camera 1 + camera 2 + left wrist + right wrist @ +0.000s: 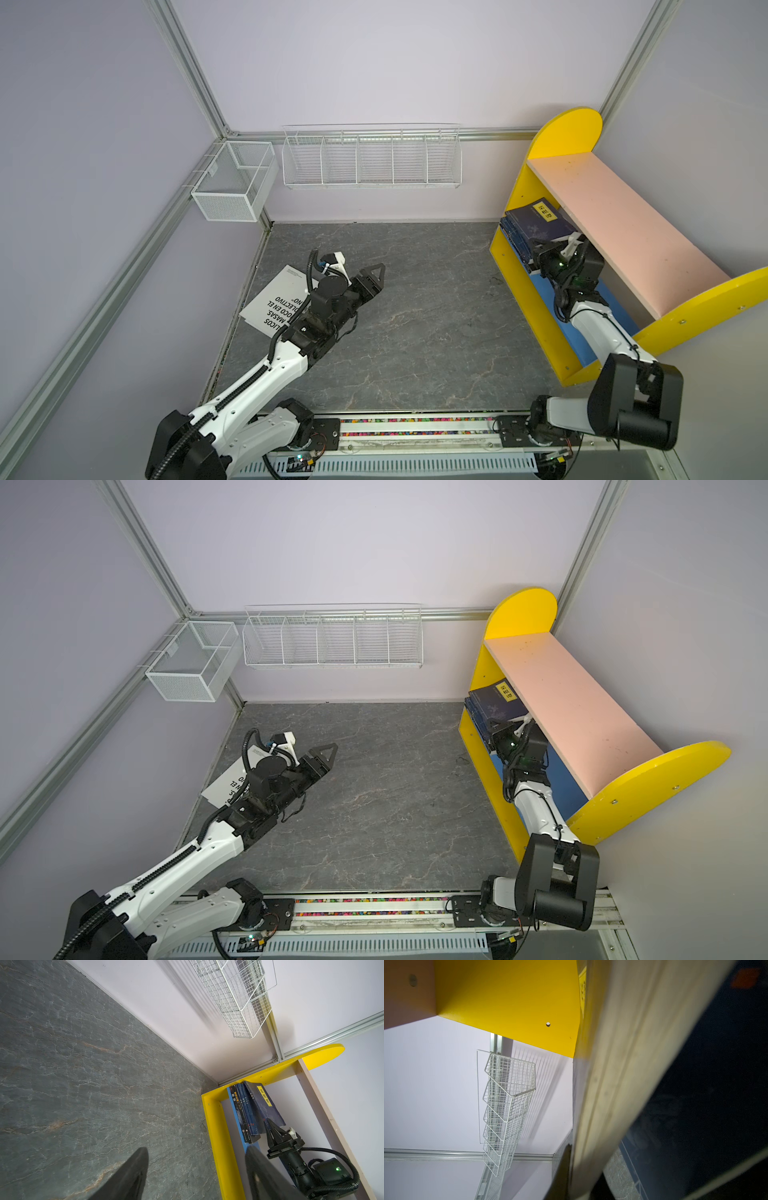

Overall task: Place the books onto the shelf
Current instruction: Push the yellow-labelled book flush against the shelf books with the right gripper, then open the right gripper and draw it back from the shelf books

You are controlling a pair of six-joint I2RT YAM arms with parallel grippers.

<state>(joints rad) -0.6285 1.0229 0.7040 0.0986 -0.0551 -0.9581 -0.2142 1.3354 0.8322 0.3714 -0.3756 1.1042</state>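
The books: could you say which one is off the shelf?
The white book with black lettering, flat on the table; the other books stand in the shelf.

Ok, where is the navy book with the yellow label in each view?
In a top view: navy book right of centre, under the pink board.
In a top view: navy book, likewise.
Left wrist: navy book leaning on the book row.
Right wrist: navy book, page edge close-up.
Shared landmark: yellow side panel.
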